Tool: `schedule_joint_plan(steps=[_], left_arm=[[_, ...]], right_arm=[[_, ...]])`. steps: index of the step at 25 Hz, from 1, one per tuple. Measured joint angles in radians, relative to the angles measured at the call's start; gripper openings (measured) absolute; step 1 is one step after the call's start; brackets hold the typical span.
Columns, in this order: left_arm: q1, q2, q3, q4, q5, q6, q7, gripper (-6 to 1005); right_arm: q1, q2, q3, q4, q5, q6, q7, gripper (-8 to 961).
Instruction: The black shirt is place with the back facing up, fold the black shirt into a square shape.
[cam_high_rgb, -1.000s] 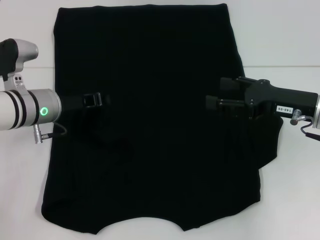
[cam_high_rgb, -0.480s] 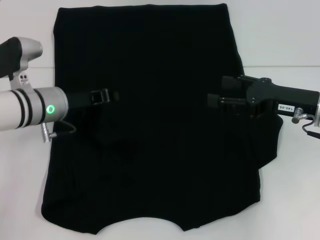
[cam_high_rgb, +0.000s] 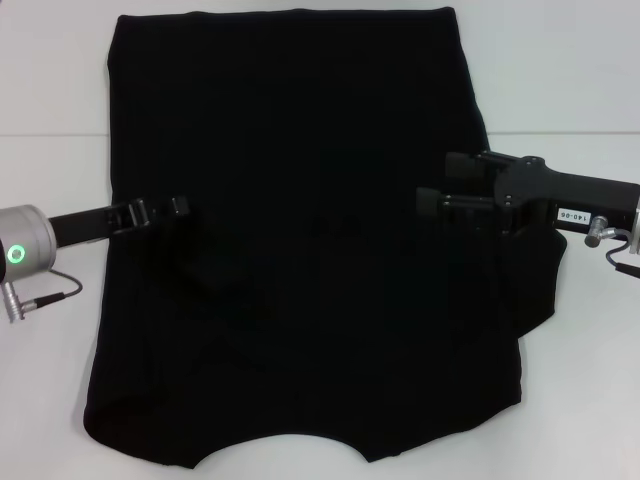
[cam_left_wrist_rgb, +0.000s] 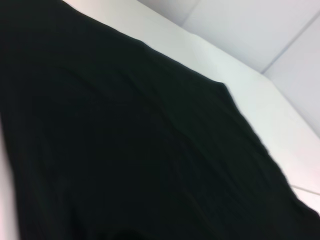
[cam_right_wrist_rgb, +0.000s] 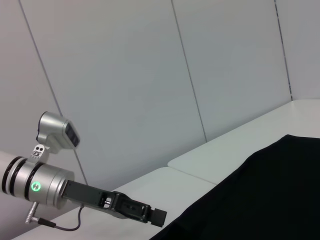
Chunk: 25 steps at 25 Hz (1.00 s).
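The black shirt (cam_high_rgb: 300, 250) lies spread flat on the white table (cam_high_rgb: 560, 70), plain black side up, and no lettering shows. Its cloth (cam_left_wrist_rgb: 125, 150) fills most of the left wrist view. My left gripper (cam_high_rgb: 178, 207) is low over the shirt's left edge at mid height, pointing toward the centre. It also shows in the right wrist view as the left gripper (cam_right_wrist_rgb: 156, 216) at the fabric's border. My right gripper (cam_high_rgb: 428, 203) hovers over the shirt's right part, pointing inward. No cloth is visibly lifted by either one.
Bare white table surface (cam_high_rgb: 50, 420) borders the shirt on the left, right and far side. A bulge of the shirt's fabric (cam_high_rgb: 540, 285) sticks out under my right arm. Pale wall panels (cam_right_wrist_rgb: 150, 75) stand behind the table.
My left gripper has pulled back leftward, from over the shirt's left-centre to its left edge. The right gripper has stayed almost still. The shirt's outline looks the same.
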Motion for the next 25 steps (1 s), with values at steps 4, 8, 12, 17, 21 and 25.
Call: schedule_joint_plan(steps=[4, 8, 12, 17, 21, 25], left_arm=[[0.018, -0.002, 0.002, 0.001, 0.006, -0.018, 0.004, 448], [0.028, -0.006, 0.006, -0.005, 0.009, -0.047, 0.017, 605], [0.023, -0.007, 0.025, -0.032, 0.034, -0.038, 0.018, 720], [0.008, -0.014, 0.093, -0.044, 0.033, 0.001, 0.011, 720], [-0.032, -0.019, 0.123, -0.067, 0.025, 0.001, 0.008, 720], [-0.12, -0.021, 0.125, -0.131, 0.024, -0.02, 0.014, 719]], right_arm=[[-0.001, 0.0, 0.0, 0.0, 0.0, 0.002, 0.0, 914], [-0.001, 0.0, 0.0, 0.0, 0.0, 0.003, 0.0, 914], [-0.003, 0.0, 0.0, 0.0, 0.0, 0.004, 0.001, 914], [-0.007, 0.0, 0.0, 0.0, 0.0, 0.005, 0.003, 913], [-0.011, 0.0, 0.0, 0.0, 0.0, 0.006, 0.003, 912], [-0.015, 0.0, 0.0, 0.0, 0.0, 0.006, 0.002, 911]])
